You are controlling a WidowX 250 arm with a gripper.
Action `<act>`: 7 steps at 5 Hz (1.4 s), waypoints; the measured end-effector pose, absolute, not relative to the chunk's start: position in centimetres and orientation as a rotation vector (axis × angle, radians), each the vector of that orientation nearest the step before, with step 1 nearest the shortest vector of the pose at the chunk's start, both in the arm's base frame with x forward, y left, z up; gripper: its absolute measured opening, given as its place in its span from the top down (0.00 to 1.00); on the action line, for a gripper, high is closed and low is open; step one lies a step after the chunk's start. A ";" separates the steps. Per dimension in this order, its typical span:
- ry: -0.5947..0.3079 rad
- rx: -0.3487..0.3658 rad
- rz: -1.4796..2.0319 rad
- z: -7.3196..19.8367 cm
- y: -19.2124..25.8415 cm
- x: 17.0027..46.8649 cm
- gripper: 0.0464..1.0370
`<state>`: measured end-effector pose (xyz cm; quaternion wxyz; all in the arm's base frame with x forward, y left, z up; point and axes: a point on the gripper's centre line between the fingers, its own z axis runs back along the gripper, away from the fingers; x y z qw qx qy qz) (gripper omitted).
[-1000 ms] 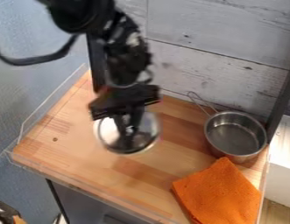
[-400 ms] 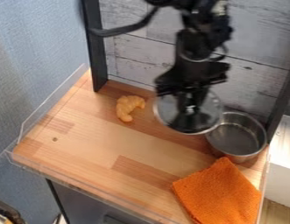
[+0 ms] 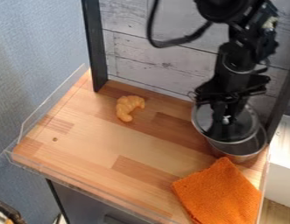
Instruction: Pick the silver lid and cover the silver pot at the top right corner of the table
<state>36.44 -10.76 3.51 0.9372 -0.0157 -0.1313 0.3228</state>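
Hanging from gripper (image 3: pixel 226 120): silver lid (image 3: pixel 247 126), partly over silver pot (image 3: pixel 245 148).

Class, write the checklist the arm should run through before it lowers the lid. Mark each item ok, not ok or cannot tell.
1. Jaws at the knob of the lid: ok.
2. Lid centred over the pot: not ok; it sits toward the upper left, and the opening's lower right shows.
3. Gap between lid and rim: cannot tell.
4. Pot upright: ok.
5. Cloth off the opening: ok; it lies below the pot in view.
6. Croissant out of the way: ok; it lies well left.
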 end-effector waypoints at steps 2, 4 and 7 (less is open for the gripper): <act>-0.242 -0.011 0.634 1.2 -12.6 37.3 0.76; -0.217 0.002 0.632 -0.4 -12.9 37.9 0.76; -0.199 0.020 0.616 -0.6 -13.0 38.2 0.40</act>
